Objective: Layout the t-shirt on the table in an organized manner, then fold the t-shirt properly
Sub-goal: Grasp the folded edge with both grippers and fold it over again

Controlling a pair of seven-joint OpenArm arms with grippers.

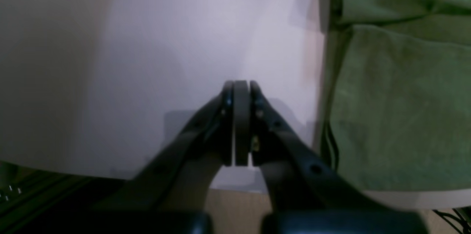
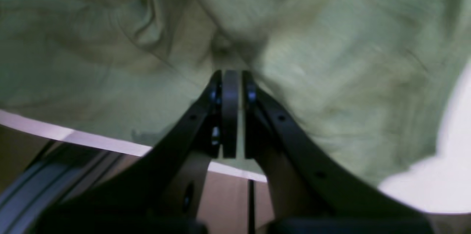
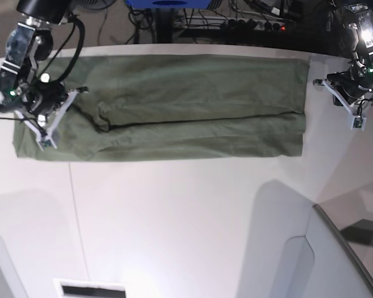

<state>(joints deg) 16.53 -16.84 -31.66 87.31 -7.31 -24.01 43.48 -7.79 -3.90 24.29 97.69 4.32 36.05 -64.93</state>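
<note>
The olive-green t-shirt (image 3: 174, 105) lies as a long horizontal band across the far part of the white table (image 3: 174, 217), with a dark fold line along its middle. My right gripper (image 3: 61, 115) is over the shirt's left end. In the right wrist view the right gripper (image 2: 232, 74) is shut, and the shirt (image 2: 331, 79) bunches and wrinkles at its tips. My left gripper (image 3: 339, 99) is just off the shirt's right edge. In the left wrist view the left gripper (image 1: 241, 83) is shut and empty over bare table (image 1: 165, 42), with the shirt (image 1: 397, 109) to its right.
A grey-white angled panel (image 3: 342, 248) stands at the front right. The table's curved far edge (image 3: 112, 47) runs just behind the shirt, with cables and a power strip (image 3: 248, 25) beyond it. A small slot (image 3: 90, 288) sits at the front edge.
</note>
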